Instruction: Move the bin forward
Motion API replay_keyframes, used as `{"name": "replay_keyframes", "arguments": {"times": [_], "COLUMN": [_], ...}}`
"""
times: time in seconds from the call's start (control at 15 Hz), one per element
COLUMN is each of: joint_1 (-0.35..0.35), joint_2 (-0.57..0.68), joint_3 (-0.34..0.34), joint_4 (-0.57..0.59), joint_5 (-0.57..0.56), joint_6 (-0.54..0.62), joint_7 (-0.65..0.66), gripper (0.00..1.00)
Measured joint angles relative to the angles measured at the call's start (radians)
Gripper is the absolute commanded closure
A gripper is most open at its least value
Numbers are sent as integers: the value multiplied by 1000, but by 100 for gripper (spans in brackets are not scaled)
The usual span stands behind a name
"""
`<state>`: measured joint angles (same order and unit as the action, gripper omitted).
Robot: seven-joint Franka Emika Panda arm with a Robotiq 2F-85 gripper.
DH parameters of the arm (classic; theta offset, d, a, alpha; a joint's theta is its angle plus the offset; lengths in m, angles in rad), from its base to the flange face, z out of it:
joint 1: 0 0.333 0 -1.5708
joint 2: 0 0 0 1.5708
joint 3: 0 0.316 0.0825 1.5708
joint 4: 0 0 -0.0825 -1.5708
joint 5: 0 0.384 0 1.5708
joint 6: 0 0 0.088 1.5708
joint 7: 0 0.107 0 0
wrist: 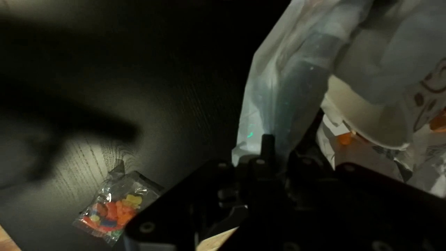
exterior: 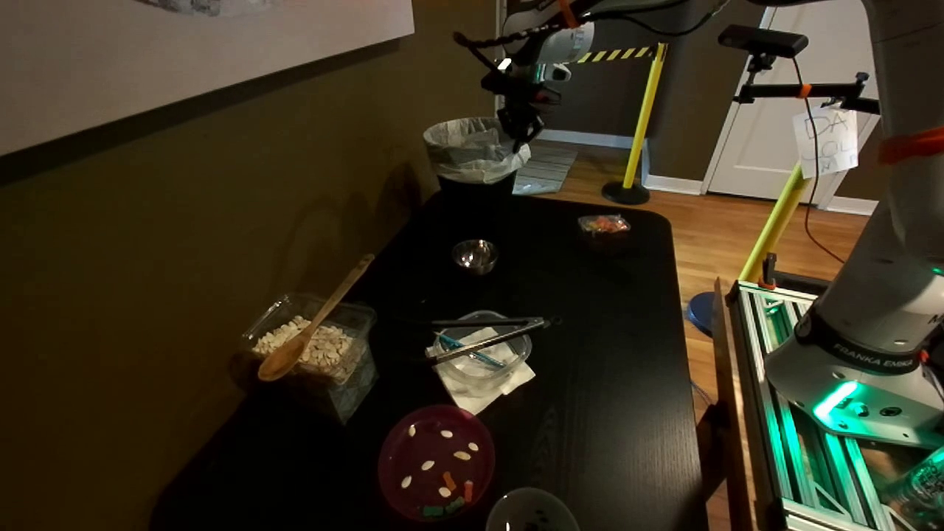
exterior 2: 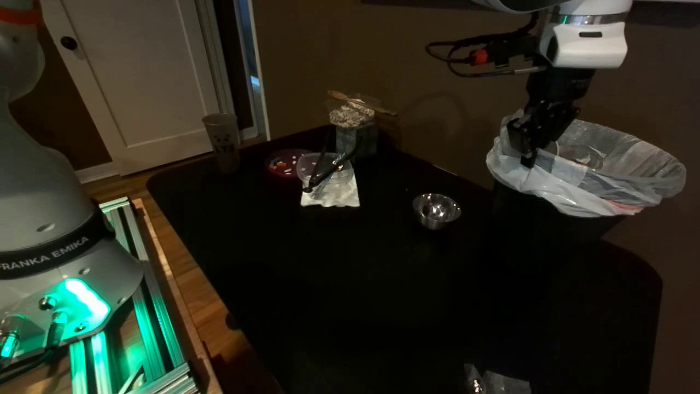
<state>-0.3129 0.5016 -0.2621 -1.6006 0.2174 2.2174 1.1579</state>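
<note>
Bin (exterior 2: 547,224): at one end of the table (exterior: 605,383), by the wall (exterior: 221,236); base lost in shadow.
Gripper (exterior 2: 535,154): angled down at the bin rim, fingers clenched on rim and liner (exterior 2: 590,194).
Bowl (exterior 2: 436,211): on the table, near the bin.

In both exterior views the bin (exterior 2: 558,227) is occupying one end of the table (exterior: 605,369), near the wall (exterior: 184,258), its mouth facing up. Its round, dark body is widening toward the top, while its base is blending into the black below, leaving contact unclear. A crinkled, translucent white liner (exterior: 479,169) is draping unevenly over the rim and hanging down outside. Within, pale litter (wrist: 369,153) is showing in the wrist view.
</note>
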Motion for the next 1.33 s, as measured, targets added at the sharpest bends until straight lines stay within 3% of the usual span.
{"name": "replay_keyframes", "arguments": {"times": [0.4,0.87,1.33], "joint_1": [-31,-43,-130], "joint_2": [-231,-514,-666], "joint_3": [-49,-107,-144], "joint_4": [-271,-651,-894], "joint_5": [19,-22,-106], "joint_6": [32,239,321], "joint_7": [-97,-212,-355], "gripper": [98,98,98]}}
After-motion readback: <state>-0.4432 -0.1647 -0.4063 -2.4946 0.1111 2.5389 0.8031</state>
